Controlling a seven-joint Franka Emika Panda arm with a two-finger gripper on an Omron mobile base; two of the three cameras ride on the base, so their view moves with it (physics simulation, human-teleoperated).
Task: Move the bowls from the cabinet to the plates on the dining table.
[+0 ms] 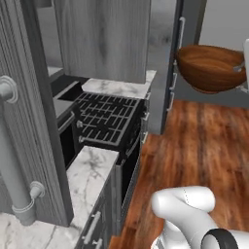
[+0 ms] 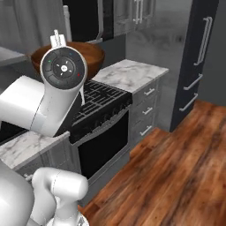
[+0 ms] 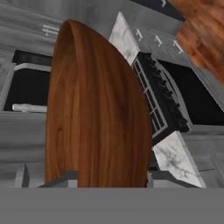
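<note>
One brown bowl (image 1: 210,68) is hanging in the air at about 2 o'clock in the left base view, above the wooden floor (image 1: 204,146); in the right base view it (image 2: 90,55) is sitting at 10 o'clock, partly hidden behind the white arm. It is round, smooth and glossy, with a wood-grain look, and its hollow is facing upward in both base views. In the hand view the bowl (image 3: 96,118) is standing edge-on, a tall brown oval from 12 o'clock down to 6 o'clock.

The pincer (image 3: 113,179) is gripping the brown bowl by its rim: two grey fingertips (image 3: 65,178) are showing at the bottom of the hand view, one on each side of the bowl's wall, closed onto it.

Below the bowl one black stove (image 1: 104,119) is showing a grid of dark grates, square and ribbed. White-grey veined marble table tops are lying on both sides of it, one at 12 o'clock (image 1: 116,87) and one at 7 o'clock (image 1: 90,170) in the left base view. A dark grey wood-grain cabinet door (image 1: 34,112) with a thick silver bar handle (image 1: 14,185) is filling the left edge of that view. The floor is glossy reddish-brown planks.
</note>
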